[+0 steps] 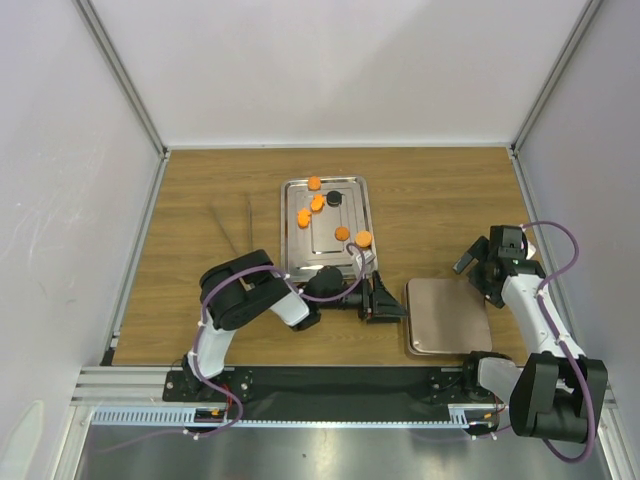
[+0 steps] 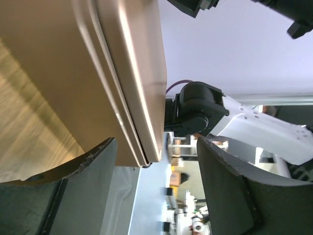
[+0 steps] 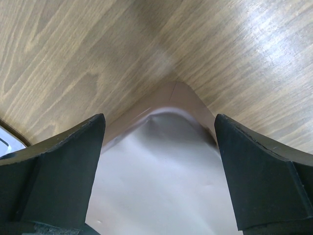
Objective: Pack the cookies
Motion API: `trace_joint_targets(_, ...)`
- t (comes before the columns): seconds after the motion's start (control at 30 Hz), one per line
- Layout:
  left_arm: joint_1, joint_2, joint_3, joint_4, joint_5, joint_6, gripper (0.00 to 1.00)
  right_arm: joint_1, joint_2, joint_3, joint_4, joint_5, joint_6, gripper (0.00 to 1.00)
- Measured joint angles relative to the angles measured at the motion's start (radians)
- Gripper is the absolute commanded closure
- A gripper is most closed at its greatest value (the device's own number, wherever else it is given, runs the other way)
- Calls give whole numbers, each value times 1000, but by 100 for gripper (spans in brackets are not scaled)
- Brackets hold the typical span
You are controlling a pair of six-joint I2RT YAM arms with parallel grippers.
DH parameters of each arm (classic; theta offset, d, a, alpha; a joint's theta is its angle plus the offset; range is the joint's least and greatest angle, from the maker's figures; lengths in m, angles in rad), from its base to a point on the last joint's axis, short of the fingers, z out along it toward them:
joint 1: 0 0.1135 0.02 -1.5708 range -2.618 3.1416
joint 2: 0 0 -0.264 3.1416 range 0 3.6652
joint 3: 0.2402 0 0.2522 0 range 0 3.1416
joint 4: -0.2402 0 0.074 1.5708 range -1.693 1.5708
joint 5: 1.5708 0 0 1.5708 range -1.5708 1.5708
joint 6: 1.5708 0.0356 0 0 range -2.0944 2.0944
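Lying nearest on the counter (image 1: 200, 200), a brown tin (image 1: 447, 316) rests flat, with no cookie seen in it. The left gripper (image 1: 385, 300) sits at its left edge, jaws spread around that edge without clamping. The right gripper (image 1: 478, 260) hovers over the tin's far corner, jaws wide. Farther back, orange cookies (image 1: 341, 233) and one dark one lie on the steel tray (image 1: 300, 255), so packing appears largely unfinished.
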Motion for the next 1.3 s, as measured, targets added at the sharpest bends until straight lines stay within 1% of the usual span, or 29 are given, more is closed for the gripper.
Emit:
trace_joint_targets(0.2, -13, -66, 53, -164, 0, 94, 28, 31, -8, 0, -17, 21, 13, 1)
trace_joint_targets(0.33, -16, -73, 89, -254, -1, 134, 28, 55, -14, 2, -27, 35, 19, 1)
trace_joint_targets(0.6, -21, -73, 105, -392, -4, 182, 28, 92, -30, 3, -45, 63, 27, 1)
trace_joint_targets(0.8, -29, -75, 141, -475, -20, 222, 29, 116, -36, 3, -54, 85, 38, 1)
trace_joint_targets(0.93, -32, -79, 156, -512, -28, 242, 31, 148, -37, 3, -55, 103, 45, 1)
trace_joint_targets(1.3, -35, -79, 167, -564, -34, 261, 42, 230, -37, 4, -64, 180, 66, 1)
